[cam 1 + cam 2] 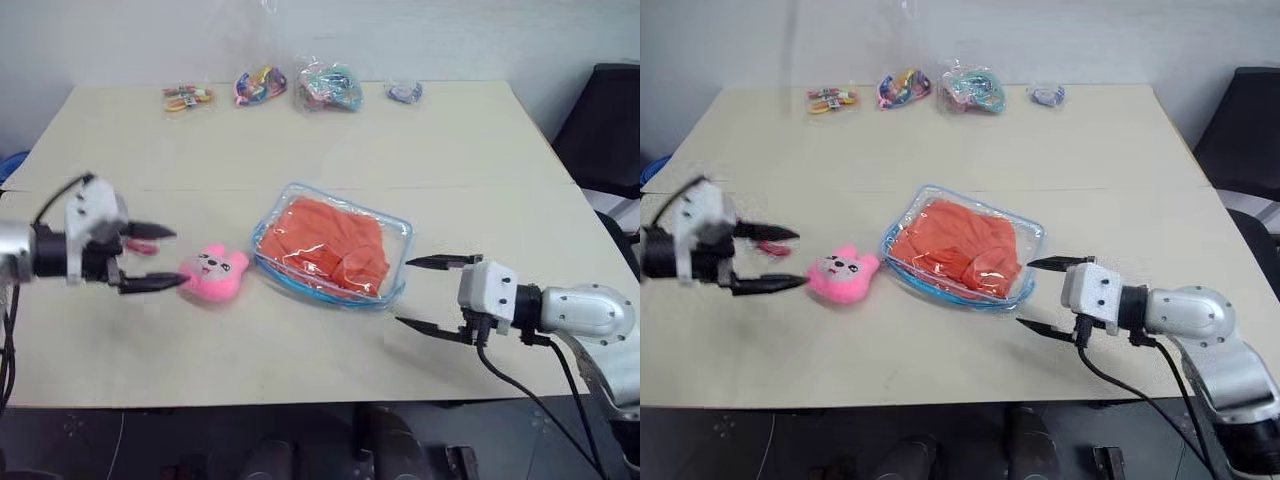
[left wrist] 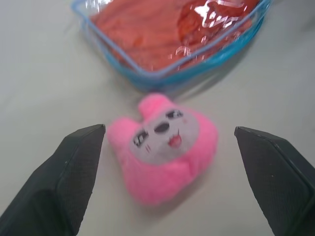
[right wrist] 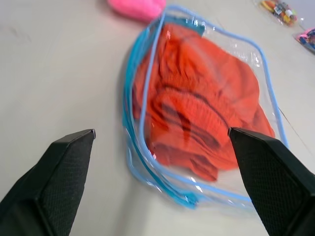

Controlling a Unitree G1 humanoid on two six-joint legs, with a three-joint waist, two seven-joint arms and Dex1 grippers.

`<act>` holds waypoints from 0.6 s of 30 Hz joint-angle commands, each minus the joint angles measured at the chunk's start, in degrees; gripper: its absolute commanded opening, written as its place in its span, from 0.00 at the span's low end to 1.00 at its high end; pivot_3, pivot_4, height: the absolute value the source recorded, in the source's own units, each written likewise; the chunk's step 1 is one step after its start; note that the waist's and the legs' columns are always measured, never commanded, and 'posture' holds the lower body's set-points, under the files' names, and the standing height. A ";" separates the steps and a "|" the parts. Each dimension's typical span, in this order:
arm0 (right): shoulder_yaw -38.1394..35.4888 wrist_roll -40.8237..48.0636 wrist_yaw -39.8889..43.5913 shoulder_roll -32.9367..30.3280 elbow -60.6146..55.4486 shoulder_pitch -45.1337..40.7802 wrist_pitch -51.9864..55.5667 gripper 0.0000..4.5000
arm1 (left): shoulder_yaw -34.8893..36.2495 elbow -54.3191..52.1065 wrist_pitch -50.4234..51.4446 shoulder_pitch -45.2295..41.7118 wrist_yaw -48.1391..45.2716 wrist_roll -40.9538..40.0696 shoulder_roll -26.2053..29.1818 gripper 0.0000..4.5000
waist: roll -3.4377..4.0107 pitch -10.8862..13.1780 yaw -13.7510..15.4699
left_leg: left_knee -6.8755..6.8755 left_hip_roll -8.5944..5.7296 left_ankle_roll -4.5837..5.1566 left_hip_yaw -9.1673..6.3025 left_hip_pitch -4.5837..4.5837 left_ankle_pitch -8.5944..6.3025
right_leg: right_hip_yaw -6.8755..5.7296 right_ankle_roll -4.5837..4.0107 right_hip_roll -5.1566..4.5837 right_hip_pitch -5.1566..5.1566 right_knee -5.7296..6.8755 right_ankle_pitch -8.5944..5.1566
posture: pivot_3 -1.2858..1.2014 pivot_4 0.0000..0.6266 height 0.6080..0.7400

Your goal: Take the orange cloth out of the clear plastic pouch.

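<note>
The clear plastic pouch (image 1: 332,250) lies flat near the middle of the table (image 1: 300,140), its light-blue trim running round the edge. The orange cloth (image 1: 325,243) is inside the pouch, wrinkled and filling most of it. A pink plush charm (image 1: 213,273) rests on the table just beside the pouch's left end, face up. The left gripper (image 1: 150,258) hovers on the far side of the charm from the pouch, pointing toward it, with its jaws spread wide and holding nothing; in the left wrist view the charm sits between the two fingers (image 2: 74,172) without touching them. The right gripper (image 1: 432,295) is just off the pouch's right end, aimed at it, jaws also wide apart and empty. Four small bags of colourful items (image 1: 262,85) lie in a row along the table's far edge, well away from the pouch.
</note>
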 commanded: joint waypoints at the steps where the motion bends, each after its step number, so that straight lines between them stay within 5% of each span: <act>1: -3.66 10.75 -2.57 -0.87 -7.66 0.64 9.96 1.00 | -8.42 -2.23 -10.74 -4.60 -0.28 7.87 -2.69 0.99 | 0.01 0.00 0.23 | 0.00 0.00 0.00 0.01 0.05 0.00 | 0.00 0.00 0.00 0.02 0.01 0.00 | 0.52 0.24 1.00; 7: -4.09 17.68 -8.61 0.78 -13.15 -0.15 17.54 1.00 | -19.71 2.30 -31.16 -11.10 2.67 21.04 -12.07 0.99 | -0.08 0.00 0.84 | 0.07 0.01 0.00 0.13 0.02 0.00 | 0.01 0.01 0.05 0.02 0.04 0.01 | 0.52 0.24 1.00; 18: -4.44 18.66 -13.58 0.93 -17.66 3.54 19.17 1.00 | -23.13 16.25 -46.02 -16.66 8.59 27.86 -21.88 0.99 | -0.11 -0.01 0.94 | 0.08 0.00 0.08 0.23 0.01 0.01 | 0.04 0.06 0.08 0.02 0.02 0.04 | 0.52 0.24 1.00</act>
